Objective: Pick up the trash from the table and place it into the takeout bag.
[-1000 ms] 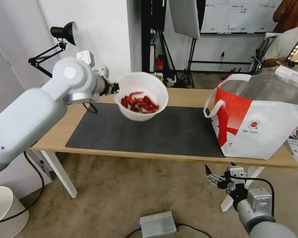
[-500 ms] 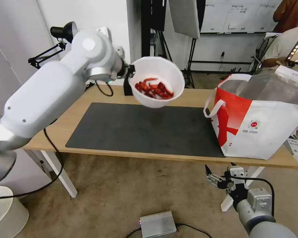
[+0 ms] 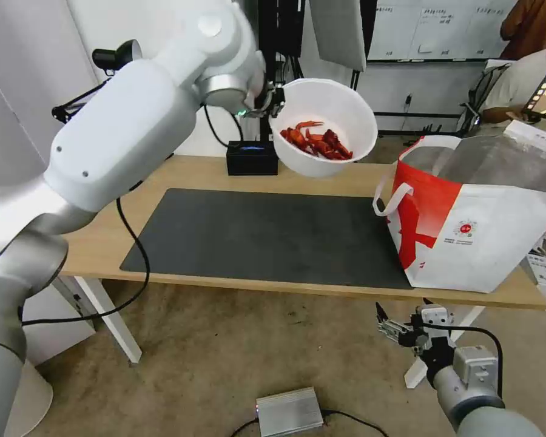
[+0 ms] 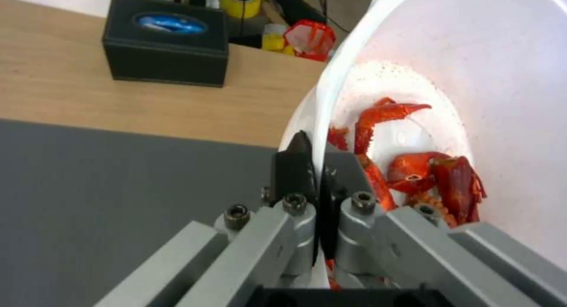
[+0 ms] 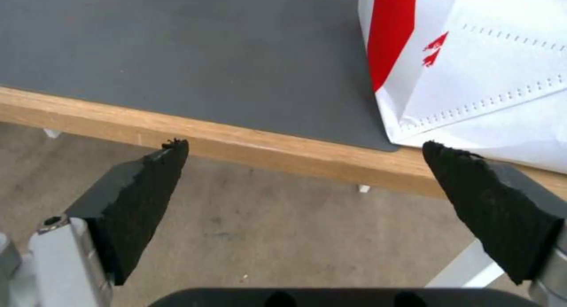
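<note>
The trash in hand is a white round bowl (image 3: 337, 109) holding red crayfish shells (image 3: 317, 141). It hangs tilted in the air above the far side of the table (image 3: 182, 176), just left of the takeout bag (image 3: 473, 230). My left gripper (image 3: 275, 103) is shut on the bowl's rim. In the left wrist view the left gripper (image 4: 316, 165) pinches the rim of the bowl (image 4: 502, 76), one finger inside and one outside, with the shells (image 4: 437, 178) beside it. My right gripper (image 3: 400, 328) waits open below the table's front edge; in the right wrist view this gripper (image 5: 304, 165) holds nothing.
A dark grey mat (image 3: 267, 237) covers the middle of the table. A black rectangular box (image 3: 252, 158) stands at the far edge, just left of the bowl. A black desk lamp (image 3: 118, 57) is at the far left. On the floor lies a silver box (image 3: 288, 411).
My left arm has lifted the bowl higher and carried it right, toward the bag. The black box behind it has come into sight. The right arm has not moved.
</note>
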